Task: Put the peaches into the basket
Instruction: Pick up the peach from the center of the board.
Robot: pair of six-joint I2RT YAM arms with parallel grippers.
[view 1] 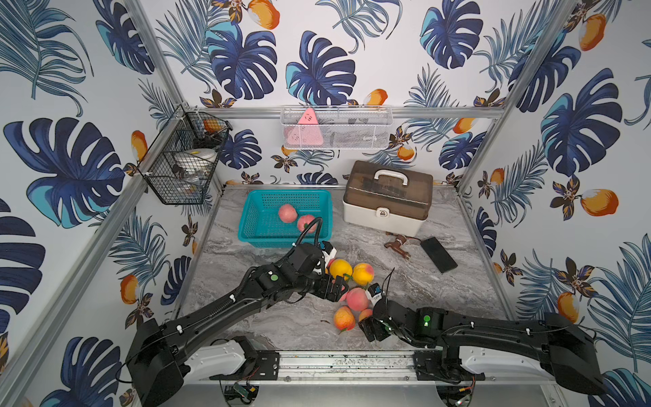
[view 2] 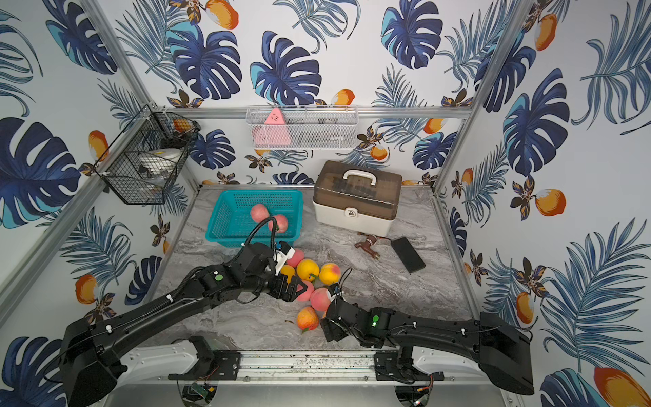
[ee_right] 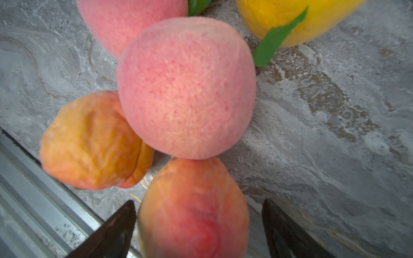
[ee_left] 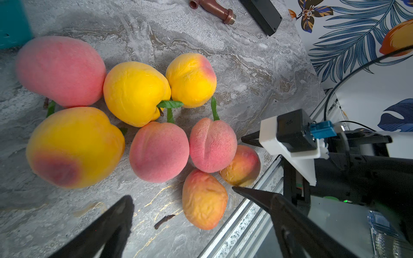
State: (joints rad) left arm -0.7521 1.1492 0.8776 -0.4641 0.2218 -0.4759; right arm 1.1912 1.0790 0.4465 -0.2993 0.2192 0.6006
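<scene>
Teal basket sits near the bench's back edge, left of ctr, w/ 2 pink peaches side by side in it. 8 more lie loose in a tight cluster mid-bench, toward the front edge: yellow ones on the far side, pink ones in the middle, and 2 wrinkled orange ones nearest the front edge. Left gripper hangs over the cluster's left side, jaws wide apart, gripping nothing. Right gripper is low at the cluster's front-right, jaws apart w/ one of the orange ones btwn them. One finger is right at the skin, but a gap shows at the other, so it's not clamped. The pink peach just beyond touches that one. Case w/ brown lid and white handle stands at the back edge, right of the basket. Brown tap and black block lie just in front of it, near each other, toward the right edge. Above the bench, a wire basket hangs at the back-left corner. A mesh basket hangs over the back edge, w/ a pink triangle in it.
</scene>
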